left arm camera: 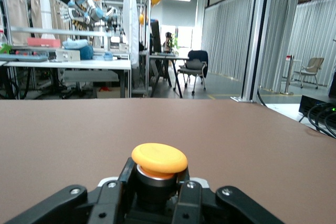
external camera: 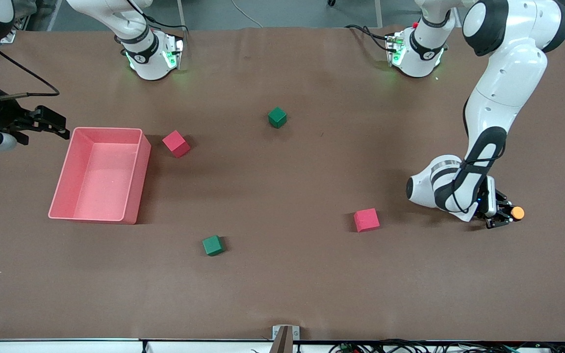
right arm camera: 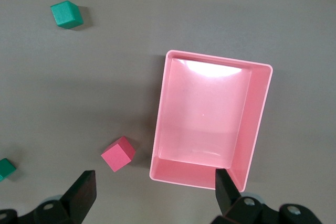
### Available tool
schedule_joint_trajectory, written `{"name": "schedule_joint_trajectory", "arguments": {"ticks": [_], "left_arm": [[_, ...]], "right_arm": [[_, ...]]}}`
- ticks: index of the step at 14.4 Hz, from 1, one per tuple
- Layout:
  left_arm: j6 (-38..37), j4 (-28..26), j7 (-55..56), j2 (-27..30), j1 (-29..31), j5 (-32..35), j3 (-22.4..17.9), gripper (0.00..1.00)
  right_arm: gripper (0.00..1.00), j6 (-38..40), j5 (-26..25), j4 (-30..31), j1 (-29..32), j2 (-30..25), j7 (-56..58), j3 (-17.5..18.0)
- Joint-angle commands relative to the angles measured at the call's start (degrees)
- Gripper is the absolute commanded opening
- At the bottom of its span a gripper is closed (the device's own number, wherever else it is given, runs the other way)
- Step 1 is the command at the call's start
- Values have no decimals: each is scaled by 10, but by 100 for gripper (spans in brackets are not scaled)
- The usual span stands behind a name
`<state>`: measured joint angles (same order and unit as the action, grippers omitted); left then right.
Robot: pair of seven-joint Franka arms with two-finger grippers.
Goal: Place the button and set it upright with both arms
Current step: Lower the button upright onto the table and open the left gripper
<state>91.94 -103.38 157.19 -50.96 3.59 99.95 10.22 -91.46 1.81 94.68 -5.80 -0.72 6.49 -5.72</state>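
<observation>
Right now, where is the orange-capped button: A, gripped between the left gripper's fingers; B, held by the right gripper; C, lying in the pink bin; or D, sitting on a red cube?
A: the left gripper is shut on the button, low at the left arm's end of the table, while the right gripper hangs open over the pink bin.

Pink bin (external camera: 62,196), two red cubes (external camera: 176,143), two green cubes (external camera: 277,117).

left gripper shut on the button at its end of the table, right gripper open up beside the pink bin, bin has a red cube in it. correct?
Not quite: the pink bin holds nothing, as the right wrist view shows; the red cube sits on the table beside it. The rest stands: left gripper is shut on the button, right gripper open.
</observation>
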Motion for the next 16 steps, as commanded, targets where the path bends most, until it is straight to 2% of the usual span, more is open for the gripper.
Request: {"name": "schedule_joint_trajectory", "arguments": {"ticks": [1, 10, 11, 12, 13, 14, 15, 16], "left_arm": [[-35, 31, 67, -36, -4, 26, -13, 0], [-39, 34, 91, -52, -3, 46, -20, 2], [-39, 34, 91, -52, -2, 46, -20, 6], [-39, 34, 89, -52, -2, 45, -20, 14], [-39, 34, 88, -52, -2, 45, -20, 31], [-39, 35, 87, -52, -2, 46, -20, 93], [-39, 34, 87, -51, -2, 46, -20, 100], [-39, 35, 87, -52, -2, 46, -20, 100]], "right_arm": [[100, 0, 1, -7, 3, 3, 3, 1], [100, -4, 2, -7, 5, 3, 3, -2], [100, -5, 2, -7, 5, 3, 3, -2], [100, -5, 2, -7, 5, 4, 3, -2], [100, -6, 2, -7, 5, 4, 3, -2], [100, -6, 2, -7, 5, 4, 3, -2], [100, -6, 2, -7, 5, 4, 3, -2], [100, -6, 2, -7, 4, 5, 3, -2]]}}
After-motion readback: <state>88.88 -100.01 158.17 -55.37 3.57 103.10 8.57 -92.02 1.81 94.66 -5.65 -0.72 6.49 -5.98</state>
